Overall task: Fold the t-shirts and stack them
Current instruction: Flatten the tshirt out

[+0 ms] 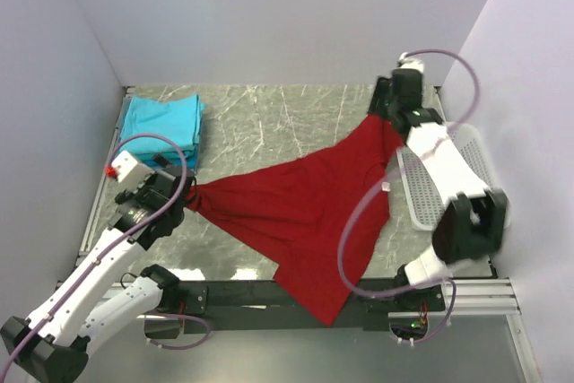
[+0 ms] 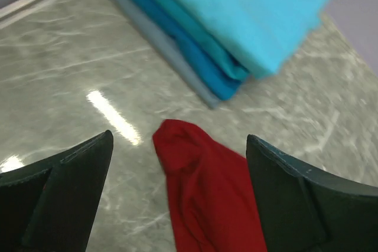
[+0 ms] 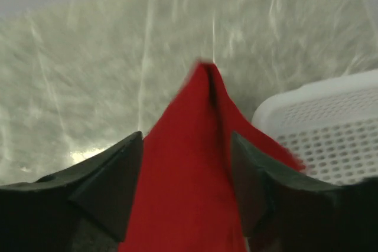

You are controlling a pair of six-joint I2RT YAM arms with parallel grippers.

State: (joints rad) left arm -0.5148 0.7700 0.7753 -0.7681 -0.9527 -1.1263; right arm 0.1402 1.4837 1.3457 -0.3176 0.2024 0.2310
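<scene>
Marbled table, red t-shirt; left wrist: teal stack; right wrist: basket.

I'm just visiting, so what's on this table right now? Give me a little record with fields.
Red t-shirt: unfolded, spread diagonally across the marble table
Teal t-shirts: folded stack, far left corner
Left gripper: open, jaws either side of a shirt corner
Right gripper: open, jaws either side of another corner
Basket: white lattice, right side
</scene>
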